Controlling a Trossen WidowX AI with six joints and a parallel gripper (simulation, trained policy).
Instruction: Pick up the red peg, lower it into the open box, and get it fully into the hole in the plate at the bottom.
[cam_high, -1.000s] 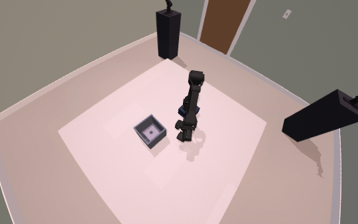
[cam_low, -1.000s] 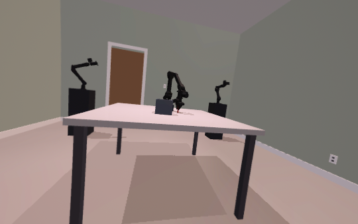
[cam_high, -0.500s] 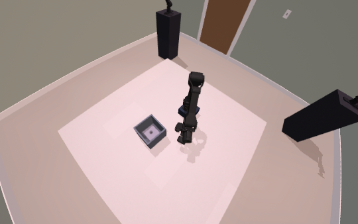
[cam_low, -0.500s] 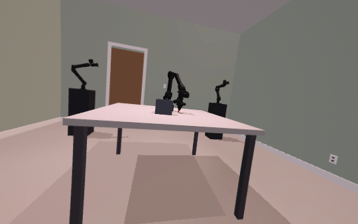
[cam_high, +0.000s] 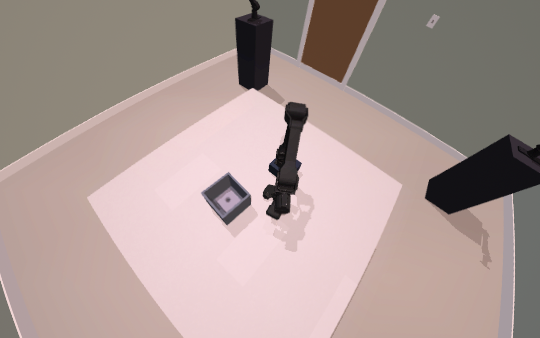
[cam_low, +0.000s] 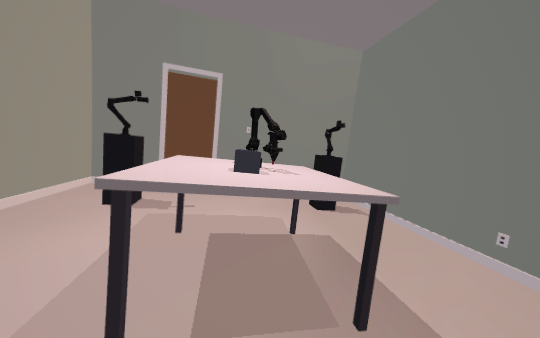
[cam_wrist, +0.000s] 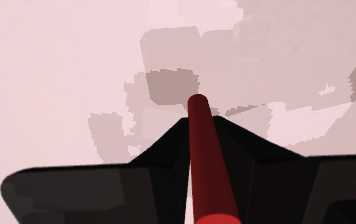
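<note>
Pale desk (cam_high: 150, 220), corner towards 12 o'clock. Open grey box (cam_high: 239, 209) left of desk's middle, plate (cam_high: 220, 202) at bottom with 1 dark hole (cam_high: 228, 199). Black arm (cam_high: 293, 145) stretches from 12 towards 6 o'clock; claw (cam_high: 271, 202) near box, closed on red peg, at box's 3 o'clock. 2 dark pillars (cam_high: 254, 52) beyond desk, at 12 and 2 o'clock. Brown door (cam_high: 337, 37) at 1 o'clock.

Between the arm (cam_high: 292, 145) (cam_low: 255, 125) and the open box (cam_high: 244, 206) (cam_low: 247, 161) a strip of bare table (cam_high: 150, 225) (cam_low: 200, 175) shows; the box's raised walls (all four of them) bar a low sideways way in, while its top is uncovered from above
</note>
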